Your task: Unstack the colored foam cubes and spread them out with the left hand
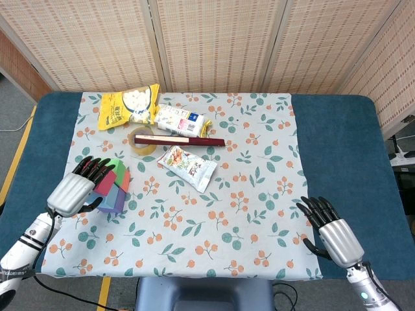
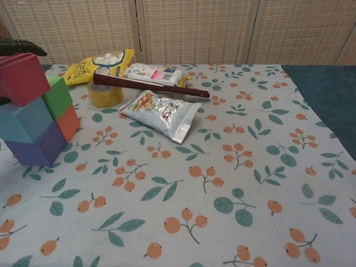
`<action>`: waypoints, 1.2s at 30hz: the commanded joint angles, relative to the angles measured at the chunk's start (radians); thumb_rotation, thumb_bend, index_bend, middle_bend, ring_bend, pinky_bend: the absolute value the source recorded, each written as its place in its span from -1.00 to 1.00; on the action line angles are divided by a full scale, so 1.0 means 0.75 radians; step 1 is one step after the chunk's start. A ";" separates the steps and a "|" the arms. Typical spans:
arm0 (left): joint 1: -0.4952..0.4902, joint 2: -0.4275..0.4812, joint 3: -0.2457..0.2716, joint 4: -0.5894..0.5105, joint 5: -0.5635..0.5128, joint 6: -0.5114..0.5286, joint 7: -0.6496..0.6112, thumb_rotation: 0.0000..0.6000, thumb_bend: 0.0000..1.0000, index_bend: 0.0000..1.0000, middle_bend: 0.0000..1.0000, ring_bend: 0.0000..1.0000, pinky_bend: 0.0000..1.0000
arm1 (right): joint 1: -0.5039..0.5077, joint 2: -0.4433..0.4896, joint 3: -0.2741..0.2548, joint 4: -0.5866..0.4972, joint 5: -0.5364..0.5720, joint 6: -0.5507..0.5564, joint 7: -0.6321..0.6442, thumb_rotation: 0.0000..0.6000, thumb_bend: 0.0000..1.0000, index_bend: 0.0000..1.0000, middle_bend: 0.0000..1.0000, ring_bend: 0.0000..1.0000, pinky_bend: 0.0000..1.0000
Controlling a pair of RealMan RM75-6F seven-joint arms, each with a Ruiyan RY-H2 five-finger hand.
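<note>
Woven-reed screen panels [image 1: 214,42] (pale tan) stand behind the blue table [image 1: 337,142].

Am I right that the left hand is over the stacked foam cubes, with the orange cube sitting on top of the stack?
Not quite: the left hand is over the foam cubes, but the chest view shows the red cube on top; the orange cube sits on the table.

Snack bags [image 1: 128,106], tape roll [image 1: 144,140], perhaps a closed fan [image 1: 179,139].

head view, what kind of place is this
Probably an indoor robot test setup: a table under a floral cloth, woven screens behind, and foam cubes beside snack bags.
</note>
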 commanded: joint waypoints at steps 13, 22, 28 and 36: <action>-0.025 -0.030 -0.006 0.065 -0.048 0.017 0.027 1.00 -0.28 -0.42 -0.17 -0.34 -0.92 | 0.001 0.003 0.002 -0.006 0.011 -0.012 -0.010 1.00 -0.58 -1.00 -1.00 -1.00 -1.00; -0.038 -0.038 -0.006 0.072 -0.036 0.044 -0.001 1.00 -0.23 -0.01 0.25 -0.03 -0.80 | 0.001 0.005 0.003 -0.012 0.013 -0.013 -0.013 1.00 -0.58 -1.00 -1.00 -1.00 -1.00; -0.029 -0.056 -0.019 0.079 0.004 0.130 -0.001 1.00 -0.23 0.05 0.26 0.00 -0.75 | 0.002 0.005 0.002 -0.013 0.013 -0.015 -0.014 1.00 -0.58 -1.00 -1.00 -1.00 -1.00; -0.152 -0.162 -0.059 -0.072 0.106 0.108 0.124 1.00 -0.23 0.05 0.25 0.00 -0.81 | 0.014 0.014 -0.007 -0.018 0.010 -0.035 0.032 1.00 -0.58 -1.00 -1.00 -1.00 -1.00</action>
